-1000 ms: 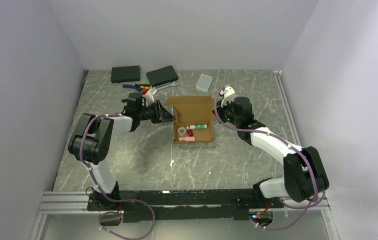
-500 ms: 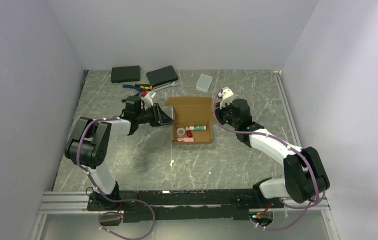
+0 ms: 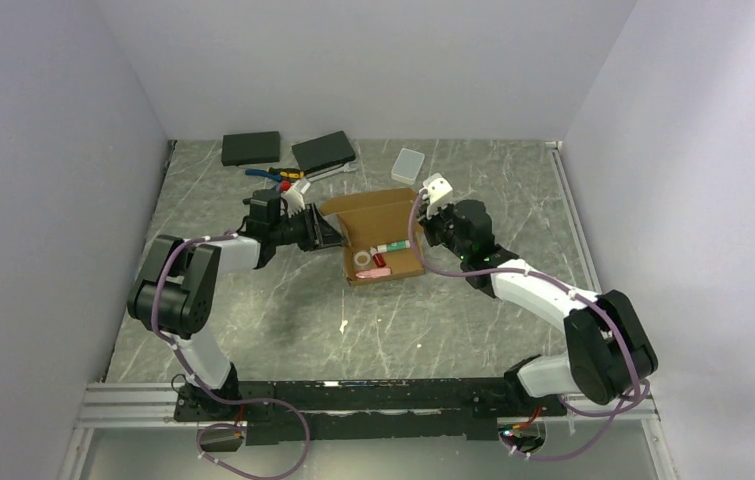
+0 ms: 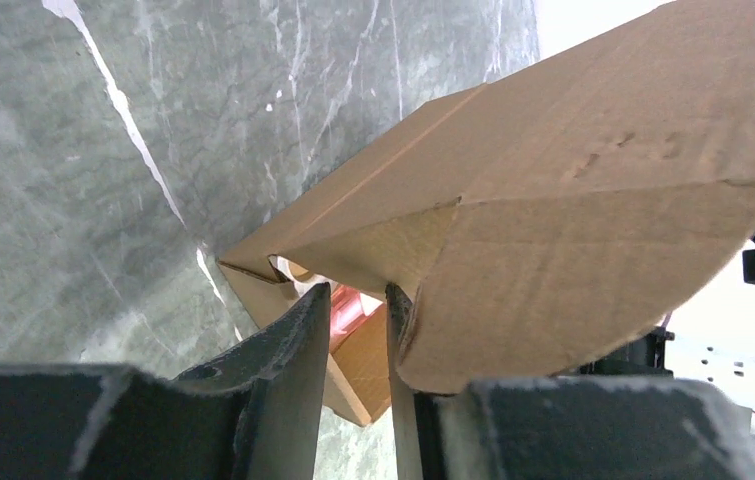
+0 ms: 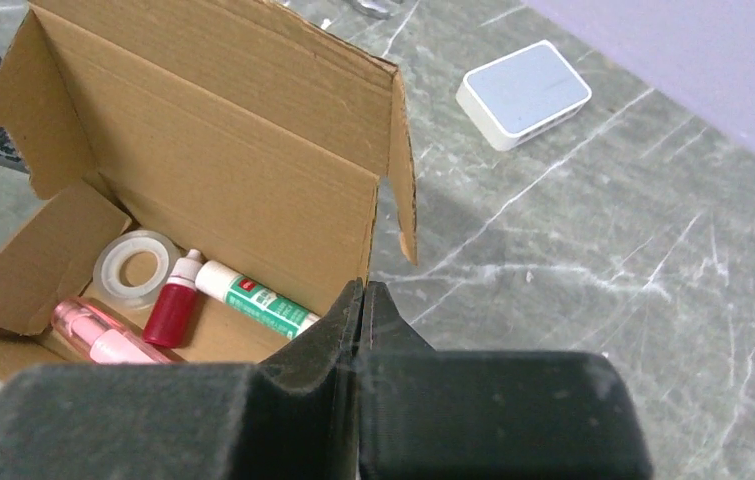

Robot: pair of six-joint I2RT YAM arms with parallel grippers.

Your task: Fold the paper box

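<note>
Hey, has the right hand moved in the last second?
Yes. The right hand shifted left, closer in line with the white plastic case, by the right wall of the paper box.

Black box (image 3: 251, 148); second black box (image 3: 323, 151); white case (image 3: 407, 165); tape roll (image 5: 136, 266)

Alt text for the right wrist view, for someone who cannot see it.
An open brown paper box with its lid raised holds a clear tape roll, a small red bottle, a green-and-white tube and a pink item. The right gripper, jaws shut, sits at a near corner of the box; a white plastic case lies beyond on the grey marbled table.
</note>
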